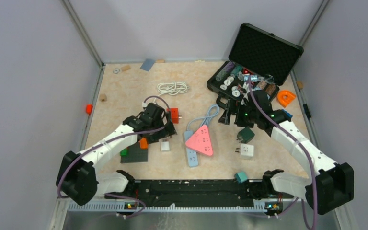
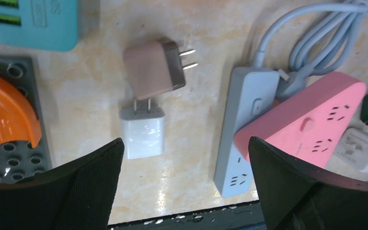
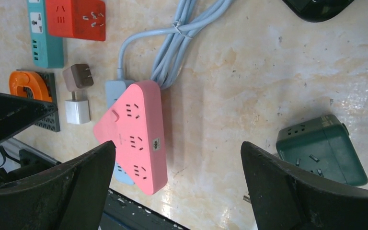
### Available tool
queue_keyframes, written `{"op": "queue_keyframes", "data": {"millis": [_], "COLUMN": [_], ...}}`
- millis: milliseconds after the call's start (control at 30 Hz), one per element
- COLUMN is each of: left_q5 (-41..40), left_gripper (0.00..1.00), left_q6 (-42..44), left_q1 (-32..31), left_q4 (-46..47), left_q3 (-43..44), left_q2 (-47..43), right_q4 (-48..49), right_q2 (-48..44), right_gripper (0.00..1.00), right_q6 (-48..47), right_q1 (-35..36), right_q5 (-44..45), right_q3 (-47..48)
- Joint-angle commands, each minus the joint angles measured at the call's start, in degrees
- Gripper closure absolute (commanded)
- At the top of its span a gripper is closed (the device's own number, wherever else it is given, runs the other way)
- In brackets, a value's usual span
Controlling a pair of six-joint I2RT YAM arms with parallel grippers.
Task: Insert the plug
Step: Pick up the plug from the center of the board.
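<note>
White plug (image 2: 143, 132), smooth rounded plastic, is lying flat on the marbled table (image 2: 96, 86) with its prongs right at a brown plug (image 2: 153, 69). Bare tabletop is separating it from the grey-blue power strip (image 2: 242, 139), which a glossy pink triangular socket block (image 2: 306, 124) is overlapping. Left gripper (image 2: 184, 143) is hovering over the white plug, jaws wide apart. Right gripper (image 3: 178, 143) is hanging spread to the right of the pink block, holding nothing.
</note>
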Motion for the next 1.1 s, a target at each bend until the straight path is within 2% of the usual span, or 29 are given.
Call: {"op": "queue_keyframes", "data": {"millis": [0, 100, 367, 467, 700, 900, 1067], "left_q5": [1.2, -0.4, -9.5, -11.3, -11.4, -3.3, 0.2], "left_gripper": [0.01, 0.01, 0.01, 0.02, 0.06, 0.18, 0.21], "left_q6": [2.9, 5.6, 13.3, 14.4, 14.5, 14.8, 15.7], "left_q1": [0.3, 0.3, 0.2, 0.3, 1.4, 5.4, 6.8], "left_q4": [3.9, 2.7, -12.1, -15.0, -14.2, -7.1, -3.9], "left_q3": [6.7, 12.6, 34.2, 39.0, 39.8, 35.2, 32.4], "left_q2": [3.7, 8.4, 26.9, 32.3, 35.1, 34.7, 34.8], "right_q4": [-0.7, -1.5, -2.4, -3.0, -3.7, -3.8, -3.9], "right_q2": [2.7, 3.7, 4.6, 5.1, 5.0, 5.1, 5.2], "right_gripper": [0.02, 0.03, 0.04, 0.04, 0.04, 0.05, 0.05], "right_q6": [-0.9, -1.3, -1.7, -1.7, -1.5, -1.2, -1.3], "right_q1": [-0.4, -0.4, -0.4, -0.4, -0.4, -0.4, -0.4], "right_q5": [-2.6, -3.4, -4.2, -4.2, -4.3, -4.8, -4.7], "right_q3": [3.7, 3.9, 4.6, 4.9, 4.8, 5.1, 5.3]}}
